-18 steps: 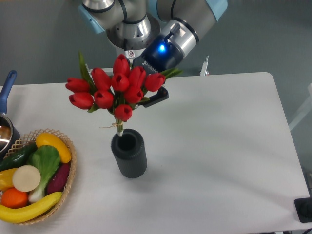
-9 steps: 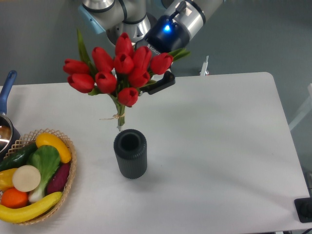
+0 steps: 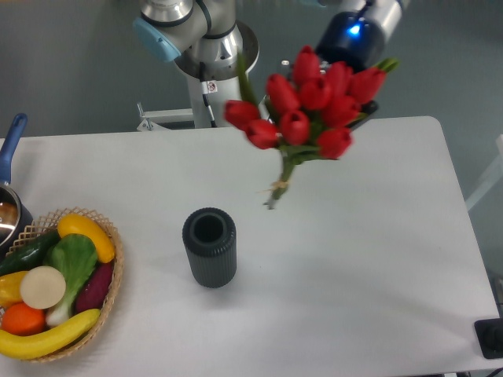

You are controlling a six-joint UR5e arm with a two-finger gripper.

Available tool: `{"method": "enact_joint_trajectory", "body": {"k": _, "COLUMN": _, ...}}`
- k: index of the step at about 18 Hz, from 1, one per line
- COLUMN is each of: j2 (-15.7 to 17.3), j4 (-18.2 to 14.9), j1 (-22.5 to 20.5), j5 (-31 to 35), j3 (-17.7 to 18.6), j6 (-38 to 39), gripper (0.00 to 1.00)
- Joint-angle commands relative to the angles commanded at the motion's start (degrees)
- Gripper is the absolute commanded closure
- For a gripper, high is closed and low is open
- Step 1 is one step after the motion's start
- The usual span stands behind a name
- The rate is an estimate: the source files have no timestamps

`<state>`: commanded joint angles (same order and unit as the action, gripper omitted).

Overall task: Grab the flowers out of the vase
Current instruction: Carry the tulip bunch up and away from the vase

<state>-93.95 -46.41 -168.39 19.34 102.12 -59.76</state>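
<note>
The flowers, a bunch of red tulip buds with green leaves and tied stems, hang in the air over the table's back right. They are tilted, with the stem tips pointing down-left, and are clear of the vase. My gripper is behind the blooms at their right side, shut on the bunch; its fingers are mostly hidden by the buds. The vase, dark grey, ribbed and upright, stands with its mouth empty to the lower left of the bunch.
A wicker basket with vegetables and a banana sits at the front left edge. A pot with a blue handle is at the far left. The arm's base stands behind the white table.
The gripper has carried the flowers up out of the vase and then to the right; the stems now hang well clear of the vase. The vase has stayed upright in place.
</note>
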Motion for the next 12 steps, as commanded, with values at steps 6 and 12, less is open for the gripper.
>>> {"method": "enact_joint_trajectory", "body": {"k": 6, "j2": -0.1, "j4": 0.0, "j1": -1.2, "j5": 0.2, "j3": 1.2, "j6": -1.9, "gripper": 0.63}}
{"method": "enact_joint_trajectory", "body": {"k": 12, "j2": -0.1, "j4": 0.1, "j1": -1.3, "j5": 0.3, "j3": 2.4, "j6": -3.4, "gripper": 0.63}}
